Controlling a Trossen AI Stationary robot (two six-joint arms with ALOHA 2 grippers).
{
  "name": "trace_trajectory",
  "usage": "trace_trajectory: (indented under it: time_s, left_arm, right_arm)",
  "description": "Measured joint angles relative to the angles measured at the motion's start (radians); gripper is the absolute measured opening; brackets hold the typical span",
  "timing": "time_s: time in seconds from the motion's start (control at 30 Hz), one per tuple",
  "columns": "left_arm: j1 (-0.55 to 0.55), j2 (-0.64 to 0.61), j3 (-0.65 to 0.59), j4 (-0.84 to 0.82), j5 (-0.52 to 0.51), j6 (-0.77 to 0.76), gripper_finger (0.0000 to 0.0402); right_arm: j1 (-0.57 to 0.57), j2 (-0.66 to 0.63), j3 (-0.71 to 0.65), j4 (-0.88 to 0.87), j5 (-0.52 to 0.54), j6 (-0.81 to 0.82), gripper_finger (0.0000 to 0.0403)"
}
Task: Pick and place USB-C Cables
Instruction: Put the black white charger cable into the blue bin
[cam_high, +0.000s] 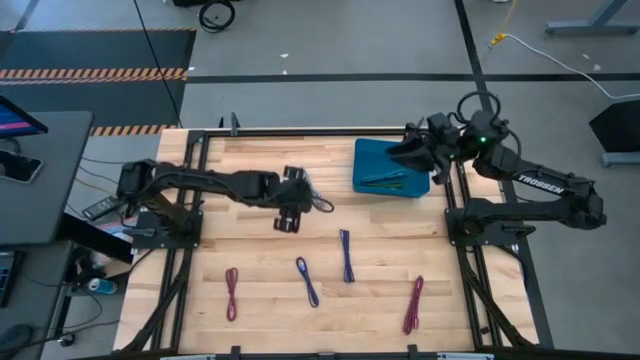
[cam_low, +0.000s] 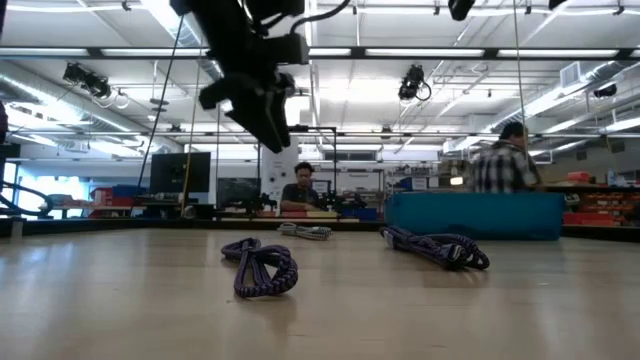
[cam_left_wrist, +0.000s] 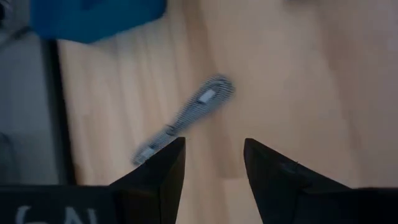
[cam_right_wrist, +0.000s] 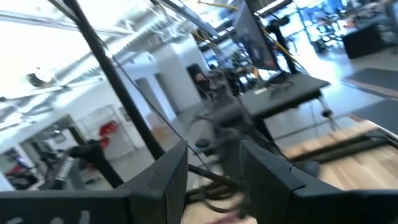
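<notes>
A grey-blue USB-C cable (cam_left_wrist: 186, 115) lies flat on the wooden table (cam_high: 260, 250), just beyond my left gripper (cam_left_wrist: 214, 155), which hangs open above it and slants down; the same cable (cam_high: 320, 203) shows beside my left gripper (cam_high: 289, 217) in the high view. Nearer the front edge lie a maroon cable (cam_high: 232, 293), two blue-purple cables (cam_high: 307, 281) (cam_high: 346, 254) and a magenta cable (cam_high: 413, 304). A blue bin (cam_high: 390, 168) holds more cables. My right gripper (cam_high: 408, 152) is raised over the bin's far right part, open and empty, its fingers (cam_right_wrist: 171, 165) pointing out at the room.
The blue bin (cam_low: 475, 213) stands at the table's far right. Black frame rails (cam_high: 190, 250) run along the table's left and right sides. People sit and stand at benches (cam_low: 300, 190) in the room beyond. Bare wood lies between the loose cables.
</notes>
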Motion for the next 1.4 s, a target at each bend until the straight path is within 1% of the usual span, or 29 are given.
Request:
trace_trajectory:
  time_s: [0.1, 0.2, 0.3, 0.4, 0.57, 0.73, 0.87, 0.97, 1.07, 1.2, 1.4]
  left_arm:
    - [0.053, 0.000, -0.003, 0.078, 0.014, 0.101, 0.0172]
    - [0.104, 0.000, -0.004, 0.121, 0.096, 0.165, 0.0172]
    - [0.148, 0.004, -0.004, 0.123, 0.188, 0.198, 0.0171]
    - [0.179, 0.033, -0.005, 0.118, 0.224, 0.223, 0.0171]
    - [0.215, 0.107, -0.004, 0.132, 0.318, 0.235, 0.0171]
    - [0.213, 0.162, -0.004, 0.142, 0.329, 0.348, 0.0171]
    - [0.213, 0.201, -0.004, 0.161, 0.330, 0.396, 0.0171]
    - [0.213, 0.231, -0.004, 0.208, 0.328, 0.423, 0.0171]
    - [0.213, 0.254, -0.004, 0.257, 0.328, 0.427, 0.0171]
    - [0.213, 0.279, -0.004, 0.261, 0.329, 0.427, 0.0171]
    - [0.213, 0.311, -0.004, 0.263, 0.333, 0.428, 0.0171]
  right_arm:
    - [0.013, 0.000, 0.000, 0.022, -0.002, 0.010, 0.0152]
    - [0.024, 0.000, 0.000, 0.030, 0.004, 0.032, 0.0152]
    - [0.026, 0.000, 0.000, 0.056, 0.009, 0.058, 0.0152]
    - [0.026, 0.000, 0.000, 0.091, 0.010, 0.063, 0.0152]
    - [0.027, 0.000, 0.000, 0.150, 0.012, 0.067, 0.0152]
    - [0.035, 0.000, 0.000, 0.174, 0.025, 0.088, 0.0152]
    - [0.053, 0.000, 0.000, 0.176, 0.034, 0.088, 0.0150]
    - [0.069, 0.000, 0.000, 0.177, 0.036, 0.088, 0.0146]
    - [0.085, 0.000, 0.000, 0.183, 0.039, 0.088, 0.0141]
    - [0.110, 0.000, 0.000, 0.195, 0.058, 0.088, 0.0136]
    - [0.150, 0.000, 0.000, 0.260, 0.061, 0.087, 0.0135]
